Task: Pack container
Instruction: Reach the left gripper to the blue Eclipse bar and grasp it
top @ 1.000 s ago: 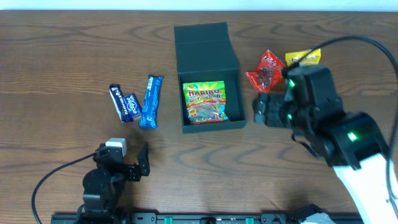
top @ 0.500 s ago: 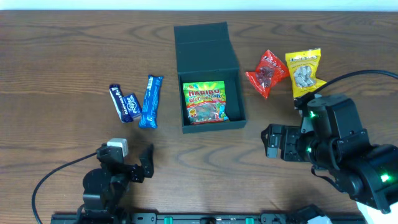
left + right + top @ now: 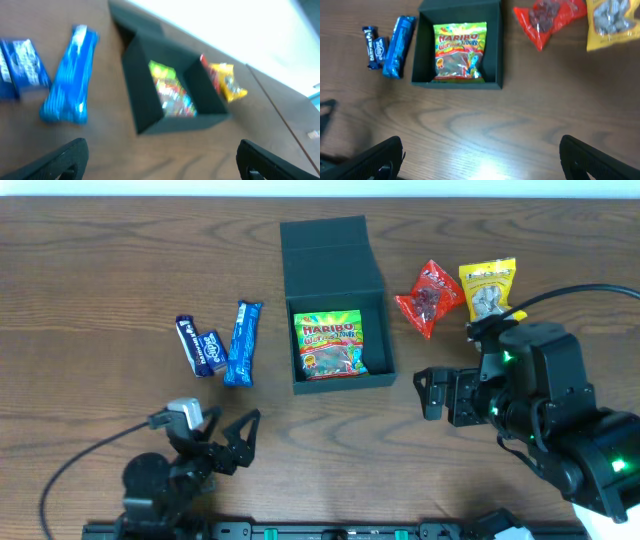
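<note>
The dark teal container (image 3: 337,298) stands open at the table's middle, lid flap folded back, with a Haribo packet (image 3: 331,344) lying inside. It shows in the left wrist view (image 3: 150,90) and the right wrist view (image 3: 459,82). A light blue bar (image 3: 241,342) and two dark blue bars (image 3: 200,345) lie left of it. A red packet (image 3: 430,297) and a yellow packet (image 3: 488,288) lie right of it. My left gripper (image 3: 238,442) is open and empty at the front left. My right gripper (image 3: 428,393) is open and empty, right of the container's front.
The table's front edge carries a black rail (image 3: 300,530). Cables run from both arms (image 3: 70,470). Bare wood lies between the container and the front edge (image 3: 480,125).
My right arm drew back from the container toward the front right, then edged slightly up and left. My left gripper lifted and turned toward the container.
</note>
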